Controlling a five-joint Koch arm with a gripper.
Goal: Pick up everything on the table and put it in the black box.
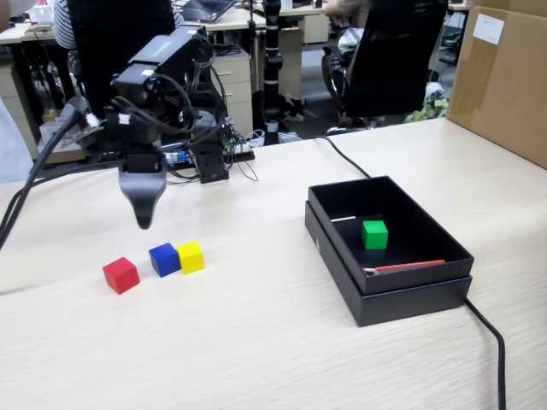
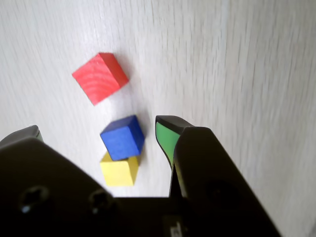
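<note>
A red cube [image 1: 120, 275] [image 2: 100, 77], a blue cube [image 1: 163, 259] [image 2: 122, 138] and a yellow cube [image 1: 191, 256] [image 2: 119, 171] lie on the pale wood table [image 1: 256, 350]. Blue and yellow touch; red sits slightly apart. The green cube [image 1: 374, 234] rests inside the black box [image 1: 402, 295] at the right. My gripper [image 1: 144, 213] [image 2: 97, 127] hangs above the table just behind the three cubes, pointing down. The wrist view shows it open and empty, with the blue and yellow cubes lying below the gap between its green-padded fingers [image 2: 165, 134].
A thin red strip [image 1: 406, 266] lies along the box's near inner edge. A thick black cable [image 1: 491, 333] runs past the box's right side. A big brown carton [image 1: 504, 77] stands at the back right. The arm's base and wiring [image 1: 209, 158] sit behind the gripper.
</note>
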